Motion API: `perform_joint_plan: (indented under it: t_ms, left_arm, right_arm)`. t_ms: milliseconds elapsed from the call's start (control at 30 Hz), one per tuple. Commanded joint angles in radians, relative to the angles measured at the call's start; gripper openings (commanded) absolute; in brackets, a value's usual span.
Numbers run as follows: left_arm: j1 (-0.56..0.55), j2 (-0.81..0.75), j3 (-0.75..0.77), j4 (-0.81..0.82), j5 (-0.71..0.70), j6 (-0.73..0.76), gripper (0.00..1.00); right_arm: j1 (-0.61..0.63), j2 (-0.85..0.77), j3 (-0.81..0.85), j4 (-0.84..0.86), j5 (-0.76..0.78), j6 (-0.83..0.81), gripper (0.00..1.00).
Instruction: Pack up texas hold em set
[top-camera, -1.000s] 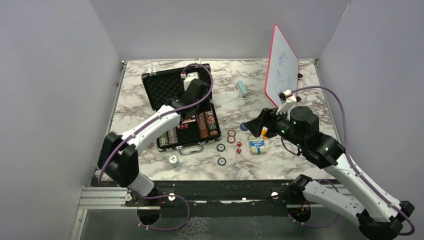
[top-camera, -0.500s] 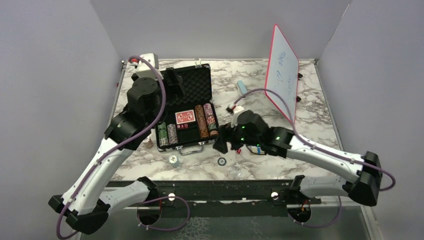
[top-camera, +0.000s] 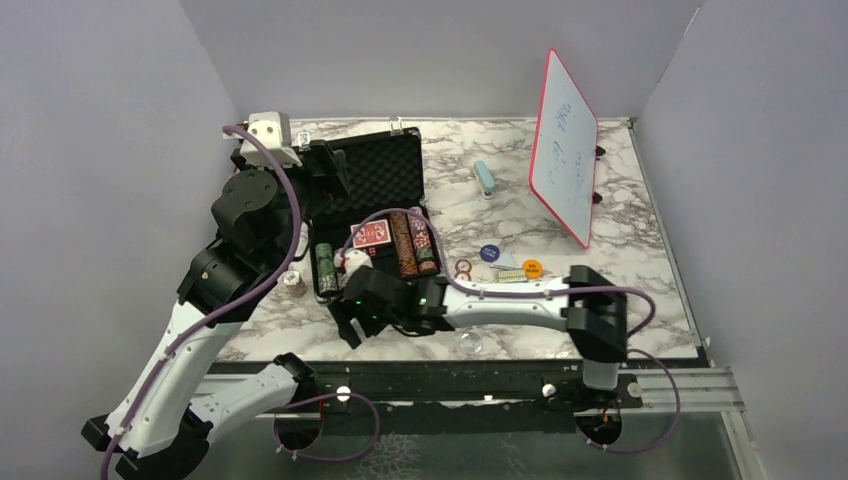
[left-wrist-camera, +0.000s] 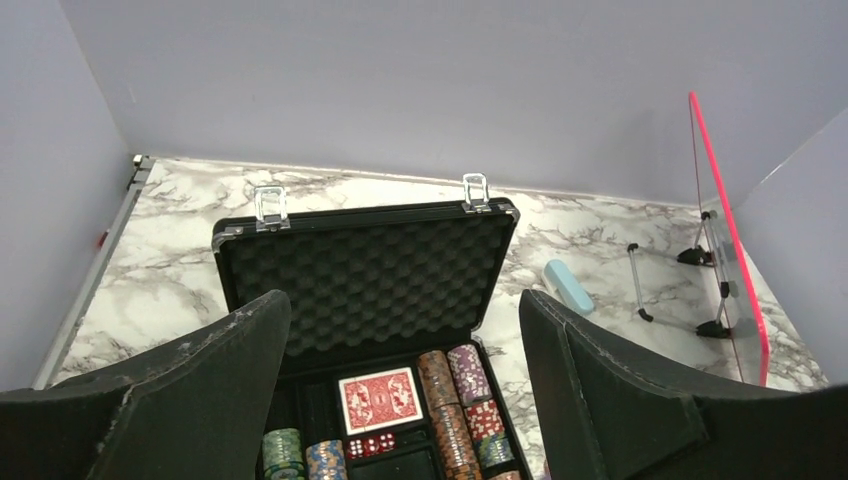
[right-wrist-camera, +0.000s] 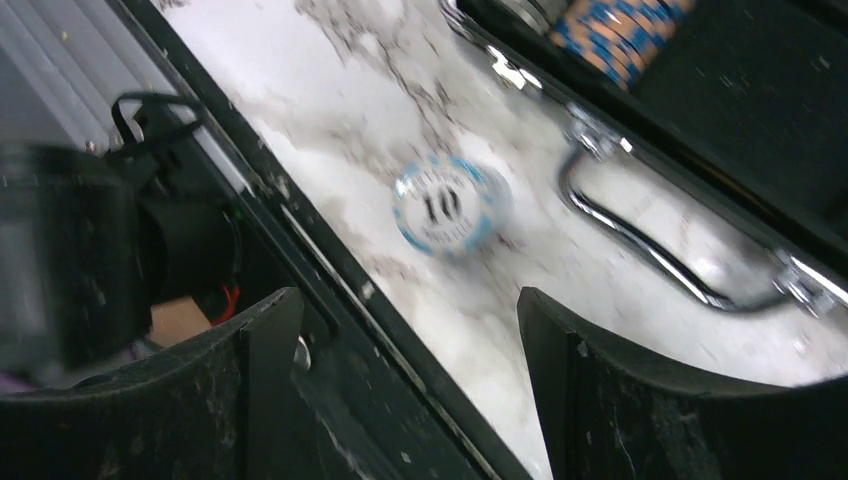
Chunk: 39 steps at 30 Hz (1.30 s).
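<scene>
The black briefcase (top-camera: 372, 180) lies open, foam lid (left-wrist-camera: 365, 285) raised at the back. Inside are chip rows (left-wrist-camera: 455, 400), a red deck (left-wrist-camera: 378, 399) and red dice (left-wrist-camera: 368, 445). My left gripper (top-camera: 328, 168) hangs open and empty, high over the case's left rear corner. My right gripper (top-camera: 350, 322) is open low at the table's front edge, by the case handle (right-wrist-camera: 640, 250). A stack of blue-and-white chips stands on the marble just beyond its fingers. Loose on the table right of the case are a blue button (top-camera: 489, 253), an orange button (top-camera: 532, 268), a ringed chip (top-camera: 463, 267) and the blue deck (top-camera: 511, 274).
A red-framed whiteboard (top-camera: 565, 145) stands at the back right. A pale blue block (top-camera: 484, 178) lies beside the case. Another stack of chips sits left of the case and a clear disc (top-camera: 468, 344) near the front edge. My right forearm lies across the table's front.
My left arm lifted out of the case and swung back to the left. My right arm swept from the table's right side across to the case's front. The right wrist view is blurred by motion.
</scene>
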Motion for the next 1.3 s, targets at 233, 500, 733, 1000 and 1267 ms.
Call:
perform_joint_plan:
  t_ms: [233, 500, 733, 1000, 1267]
  left_arm:
    - [-0.003, -0.082, -0.051, 0.002, -0.013, 0.012, 0.88]
    - [-0.003, -0.099, -0.077, 0.002, -0.010, 0.000, 0.88]
    - [-0.004, -0.084, -0.073, 0.000, 0.001, -0.008, 0.88]
    - [-0.003, -0.077, -0.066, -0.003, 0.029, -0.024, 0.88]
    - [-0.003, -0.049, -0.123, -0.006, 0.255, 0.002, 0.91]
  right_arm:
    - [0.045, 0.316, 0.337, -0.170, 0.231, 0.063, 0.81]
    - [0.046, 0.381, 0.391, -0.184, 0.242, 0.057, 0.60]
    - [0.045, 0.338, 0.351, -0.108, 0.215, 0.025, 0.32]
    - [0.033, 0.022, 0.077, 0.042, 0.180, -0.027, 0.31]
    - [-0.133, -0.406, -0.191, 0.114, 0.016, -0.041, 0.31]
